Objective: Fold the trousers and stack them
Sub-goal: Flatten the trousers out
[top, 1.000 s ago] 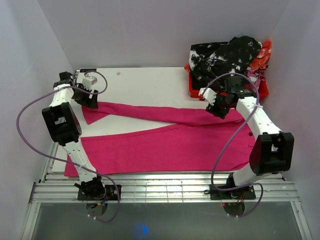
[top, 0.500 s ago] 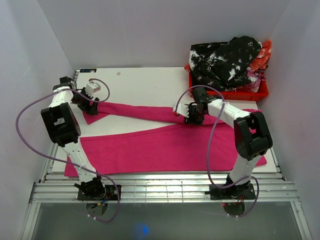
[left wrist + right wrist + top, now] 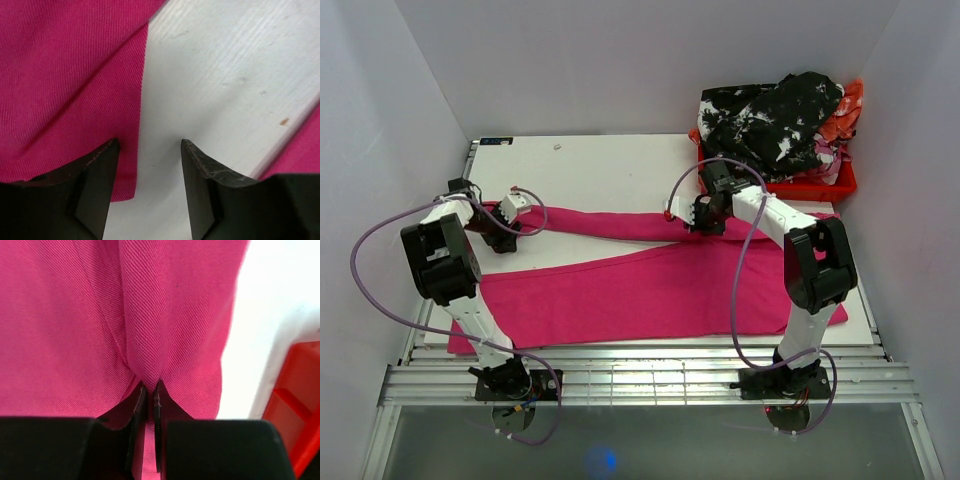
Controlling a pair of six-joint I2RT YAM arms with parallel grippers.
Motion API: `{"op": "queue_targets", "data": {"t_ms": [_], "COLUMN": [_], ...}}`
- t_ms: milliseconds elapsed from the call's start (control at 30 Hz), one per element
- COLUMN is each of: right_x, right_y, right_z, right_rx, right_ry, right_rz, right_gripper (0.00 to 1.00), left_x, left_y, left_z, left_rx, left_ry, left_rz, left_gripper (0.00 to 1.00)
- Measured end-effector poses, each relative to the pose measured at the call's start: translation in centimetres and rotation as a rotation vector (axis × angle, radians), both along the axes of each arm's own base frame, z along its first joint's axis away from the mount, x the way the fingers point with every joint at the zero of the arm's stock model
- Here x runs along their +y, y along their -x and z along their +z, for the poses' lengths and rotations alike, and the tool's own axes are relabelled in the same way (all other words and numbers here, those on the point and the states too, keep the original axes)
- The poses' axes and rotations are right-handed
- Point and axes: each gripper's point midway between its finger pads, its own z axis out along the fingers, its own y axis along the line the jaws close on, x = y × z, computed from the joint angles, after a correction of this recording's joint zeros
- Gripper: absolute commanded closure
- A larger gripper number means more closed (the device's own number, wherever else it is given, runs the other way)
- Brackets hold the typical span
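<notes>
My right fingers [image 3: 131, 412] pinch a ridge of the trousers [image 3: 650, 290], upper centre; my left fingers [image 3: 95, 190] gape over the hem at left, gripping nothing.

The trousers [image 3: 175, 315] are matt, finely ribbed cloth; the table [image 3: 225, 75] looks smooth, white-painted.

- White table [image 3: 600, 170], its surface faintly streaked in the left wrist view; a small brown speck [image 3: 284, 121] lies on it.
- Red crate [image 3: 820, 188] at the table's far right corner, close to the right wall.
- Black-and-white cloth [image 3: 770, 115] heaped in the crate, hanging over its left rim.
- Orange cloth [image 3: 845, 108] on the heap's right side.
- Metal rails [image 3: 650, 380] along the table's near edge.
- Pale walls [image 3: 620, 60] on three sides.
</notes>
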Motion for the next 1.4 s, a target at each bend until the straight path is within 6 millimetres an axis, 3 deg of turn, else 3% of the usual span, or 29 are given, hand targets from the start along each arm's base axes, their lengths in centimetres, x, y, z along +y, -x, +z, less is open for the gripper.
{"op": "queue_targets", "data": {"t_ms": [33,100,200,267,367,467,633,733,900,1033,1067,1100,1167,1200,1367,1400], "right_x": [0.2,0.5,1.1,1.0,0.4,0.0,-0.4,-0.5,-0.5,-0.7,-0.8,-0.9,-0.8,-0.7,-0.4,-0.5], "right_y": [-0.2,-0.6,-1.5,-2.0,-1.9,-1.5,-2.5,-2.8,-3.5,-3.3,-3.0,-2.8,-2.5,-2.4,-3.4,-3.9], "right_z": [0.7,2.3,4.6,5.3,5.0,3.6,2.9,2.8,3.1,3.1,3.1,3.1,3.3,3.4,2.7,2.4], "right_rx": [0.009,0.021,0.039,0.052,0.095,0.176,0.247,0.296,0.406,0.495,0.514,0.531,0.555,0.566,0.561,0.546], "right_ry": [-0.016,-0.056,-0.121,-0.143,-0.153,-0.161,-0.180,-0.208,-0.281,-0.338,-0.344,-0.351,-0.363,-0.370,-0.389,-0.390], "right_rz": [-0.007,-0.021,-0.033,-0.040,-0.056,-0.083,-0.142,-0.179,-0.227,-0.265,-0.274,-0.282,-0.303,-0.316,-0.404,-0.424], "right_gripper": [0.92,0.92,0.92,0.91,0.92,0.92,0.92,0.92,0.92,0.89,0.85,0.70,0.53,0.51,0.56,0.76], "left_x": [0.3,0.8,1.3,1.8,2.2,2.5,2.3,1.8,0.1,-0.4,-0.4,-0.4,-0.5,-0.5,-0.9,-1.0], "left_y": [-0.2,-0.8,-1.8,-2.6,-3.7,-4.5,-4.3,-2.8,2.9,4.6,4.8,5.1,5.7,6.0,8.7,9.2], "left_z": [0.0,-0.1,0.0,0.1,0.1,0.0,0.0,0.0,0.3,1.8,2.1,2.3,2.4,2.4,1.0,0.7], "left_rx": [-0.018,-0.053,-0.091,-0.120,-0.146,-0.168,-0.177,-0.173,-0.074,-0.059,-0.057,-0.053,-0.043,-0.036,0.033,0.047], "left_ry": [-0.022,-0.049,-0.068,-0.086,-0.099,-0.111,-0.118,-0.133,-0.113,-0.092,-0.087,-0.082,-0.076,-0.075,-0.065,-0.062], "left_rz": [0.000,0.008,0.025,0.034,0.042,0.028,-0.029,-0.109,-0.231,-0.278,-0.288,-0.298,-0.323,-0.334,-0.379,-0.383], "left_gripper": [0.30,0.30,0.36,0.48,0.74,0.89,0.94,0.96,0.97,0.97,0.97,0.97,0.98,0.98,0.98,0.98]}}
